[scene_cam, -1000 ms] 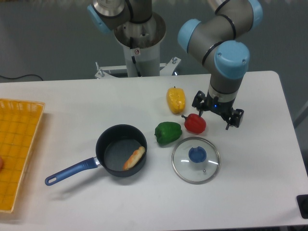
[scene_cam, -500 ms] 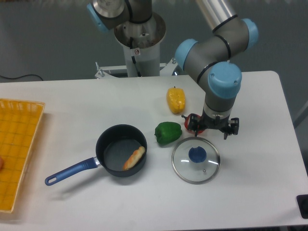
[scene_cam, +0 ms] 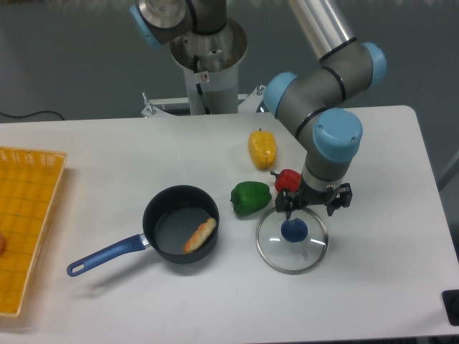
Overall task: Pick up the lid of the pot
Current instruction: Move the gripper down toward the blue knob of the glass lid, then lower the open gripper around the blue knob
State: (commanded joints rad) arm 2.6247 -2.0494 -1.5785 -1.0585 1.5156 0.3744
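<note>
My gripper (scene_cam: 310, 206) is open, its two fingertips spread apart and pointing down over the far right part of the pot lid (scene_cam: 278, 259). The lid is clear glass with a thin rim and lies on the white table. Its round blue knob (scene_cam: 294, 230) stands in front of the fingertips and a little left of their middle, not between them. Nothing shows between the fingers. How high they are above the glass I cannot tell.
Just behind the lid is a red pepper (scene_cam: 289, 180), partly hidden by the gripper. A green pepper (scene_cam: 251, 198) lies left of it, a yellow item (scene_cam: 262, 149) farther back. The black pan (scene_cam: 170, 223) holds a brownish item (scene_cam: 200, 235). A yellow crate (scene_cam: 32, 215) stands far left.
My gripper has come down and toward the camera, shifting slightly left, from beside the red pepper to the lid. Its fingers remain open. The lid and other objects have not moved.
</note>
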